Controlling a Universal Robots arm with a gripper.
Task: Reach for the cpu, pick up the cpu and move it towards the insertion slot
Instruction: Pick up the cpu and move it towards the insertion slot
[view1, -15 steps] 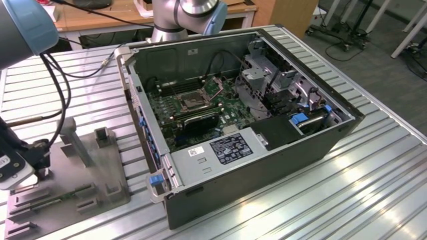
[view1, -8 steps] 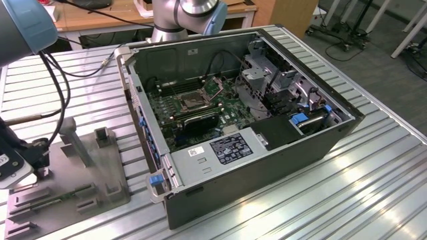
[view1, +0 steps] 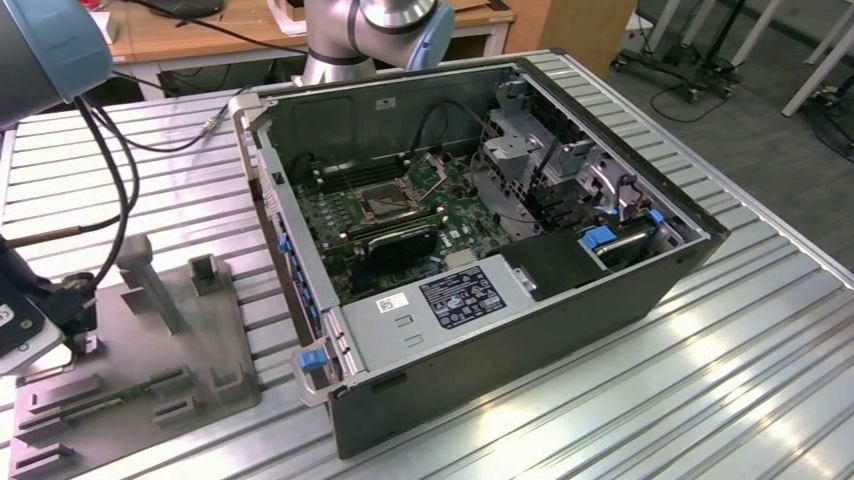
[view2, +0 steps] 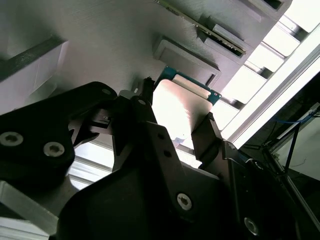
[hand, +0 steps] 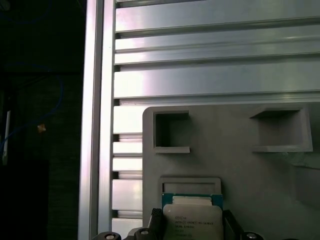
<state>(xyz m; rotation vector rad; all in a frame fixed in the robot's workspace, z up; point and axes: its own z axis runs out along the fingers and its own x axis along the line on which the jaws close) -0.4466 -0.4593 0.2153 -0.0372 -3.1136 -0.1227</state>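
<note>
In the exterior view we see the computer case lying on its side on the ribbed metal surface, with its open side up. We think it lies this way so that the insertion slot, a dark square with a shiny frame on the green board, can be reached from above. At the exterior view's left sits a grey tray, well apart from the slot, and the arm bends down over it. We think the tray is there to keep each part in its own place. In the second wrist view the claw is pinching the cpu. Its two black fingers press on two edges that face each other. We think it holds the edges so that nothing rubs the flat face. The cpu is over the grey tray, and we cannot tell if it rests on the tray or hangs just above it. In the first wrist view the cpu sits between the fingers, just beside a shallow square frame on the tray, with two deeper recesses farther off. The cpu is a small, thin square. Its face is pale, silvery and smooth, with some tiny dark print, and a thin green rim peeks out at one edge.
</note>
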